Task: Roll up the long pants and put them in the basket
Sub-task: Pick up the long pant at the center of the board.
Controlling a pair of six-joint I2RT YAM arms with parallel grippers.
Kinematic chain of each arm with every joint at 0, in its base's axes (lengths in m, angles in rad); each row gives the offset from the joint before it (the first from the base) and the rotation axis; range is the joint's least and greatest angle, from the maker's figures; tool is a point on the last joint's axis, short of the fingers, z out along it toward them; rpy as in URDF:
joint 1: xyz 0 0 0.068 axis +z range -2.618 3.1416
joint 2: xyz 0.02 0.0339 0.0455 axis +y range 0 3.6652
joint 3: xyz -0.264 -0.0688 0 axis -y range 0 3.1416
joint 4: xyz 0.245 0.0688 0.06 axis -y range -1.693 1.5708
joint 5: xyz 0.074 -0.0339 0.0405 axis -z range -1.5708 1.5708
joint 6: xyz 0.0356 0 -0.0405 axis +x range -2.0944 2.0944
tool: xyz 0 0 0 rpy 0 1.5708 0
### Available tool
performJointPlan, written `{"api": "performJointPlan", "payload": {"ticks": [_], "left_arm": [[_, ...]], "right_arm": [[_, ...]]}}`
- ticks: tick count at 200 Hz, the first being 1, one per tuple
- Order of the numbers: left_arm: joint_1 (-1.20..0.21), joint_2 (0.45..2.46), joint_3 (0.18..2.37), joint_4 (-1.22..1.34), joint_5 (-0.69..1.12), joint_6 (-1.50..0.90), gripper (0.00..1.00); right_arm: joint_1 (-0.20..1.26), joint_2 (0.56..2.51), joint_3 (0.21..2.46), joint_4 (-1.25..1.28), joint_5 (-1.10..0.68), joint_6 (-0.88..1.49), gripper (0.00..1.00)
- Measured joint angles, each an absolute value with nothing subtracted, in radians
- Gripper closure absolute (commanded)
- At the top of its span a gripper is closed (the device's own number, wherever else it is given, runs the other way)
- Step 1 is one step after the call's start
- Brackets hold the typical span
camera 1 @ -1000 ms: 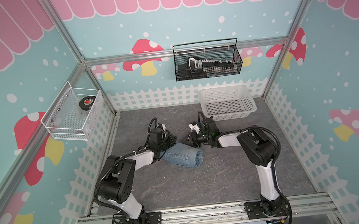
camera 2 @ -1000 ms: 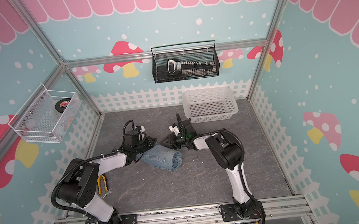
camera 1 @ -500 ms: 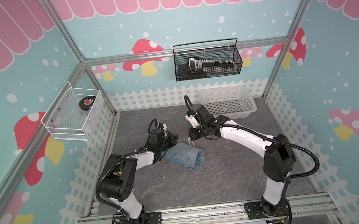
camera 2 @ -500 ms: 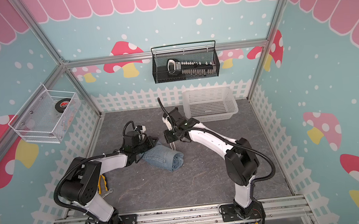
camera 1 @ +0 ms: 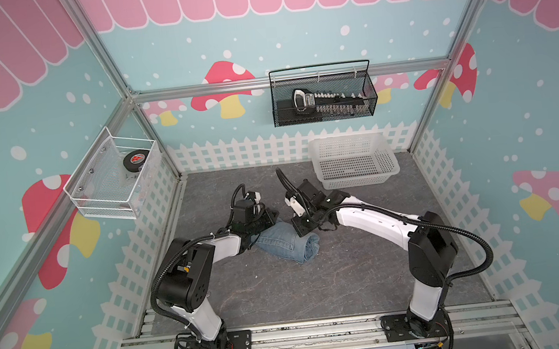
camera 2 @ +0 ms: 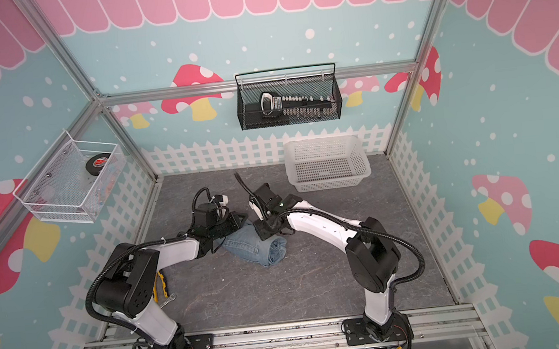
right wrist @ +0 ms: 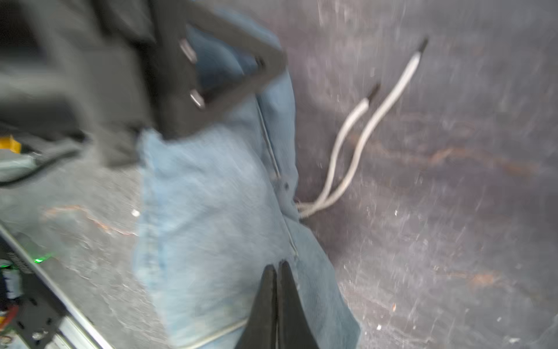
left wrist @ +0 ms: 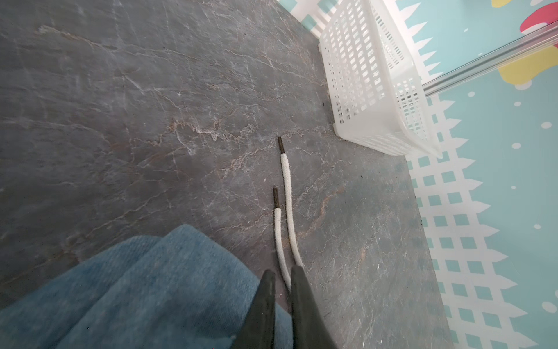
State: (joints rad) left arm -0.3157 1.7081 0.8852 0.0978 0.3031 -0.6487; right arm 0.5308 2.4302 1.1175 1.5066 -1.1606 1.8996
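Though a red mark shows on the black puck (camera 1: 135,158) in the white wire basket (camera 1: 106,202) on the left wall, any lettering on it is too small to read. The same holds for the pale label on the black tool (camera 1: 306,100) in the black mesh basket (camera 1: 325,118) on the back wall.

The left gripper (left wrist: 283,276) has dark, tapered fingers that stand almost together with a thin slit between them. Its tips sit at the edge of the denim, and I cannot tell whether any fabric is pinched.

The long pants (camera 1: 288,241) lie at mid-table as a short, thick roll of faded light blue denim. In both top views the coiled end faces the right and near side. The roll rests on the grey, marble-veined table (camera 1: 282,287), between the two grippers. Two ends of the white woven drawstring (left wrist: 286,181), each with a dark tip, trail from the roll across the bare surface.

The right gripper (right wrist: 277,264) shows its dark fingers pressed nearly flush together. They are poised over the denim beside a stitched seam, and the blur hides whether they touch it.

Further right, near the back fence, stands a white plastic basket (camera 1: 359,181). It is rectangular with a perforated lattice, well apart from the roll.
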Motion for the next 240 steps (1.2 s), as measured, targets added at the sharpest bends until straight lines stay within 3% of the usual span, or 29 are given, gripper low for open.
{"api": "performJointPlan", "payload": {"ticks": [26,65,89,109,132,147,184,240], "left_arm": [[-0.314,1.698,0.824,0.201,0.303,-0.656,0.86],[-0.313,1.690,0.774,0.298,0.307,-0.670,0.86],[-0.314,1.694,0.765,0.331,0.317,-0.677,0.86],[-0.314,1.701,0.764,0.350,0.327,-0.678,0.86],[-0.314,1.709,0.764,0.368,0.338,-0.682,0.86],[-0.314,1.714,0.764,0.378,0.347,-0.682,0.86],[-0.314,1.729,0.775,0.387,0.365,-0.682,0.86],[-0.315,1.752,0.802,0.378,0.397,-0.680,0.86]], "right_arm": [[0.529,2.305,1.092,1.189,-1.093,1.671,0.66],[0.532,2.046,1.235,0.312,-0.812,1.086,0.58],[0.530,1.924,1.361,-0.044,-0.607,0.832,0.57],[0.540,1.845,1.428,-0.241,-0.458,0.679,0.63],[0.590,1.816,1.505,-0.422,-0.275,0.548,0.91],[0.653,1.817,1.548,-0.519,-0.178,0.474,0.97],[0.771,1.817,1.553,-0.653,-0.075,0.391,1.00],[0.767,1.859,1.322,-0.600,-0.091,0.406,1.00]]}}
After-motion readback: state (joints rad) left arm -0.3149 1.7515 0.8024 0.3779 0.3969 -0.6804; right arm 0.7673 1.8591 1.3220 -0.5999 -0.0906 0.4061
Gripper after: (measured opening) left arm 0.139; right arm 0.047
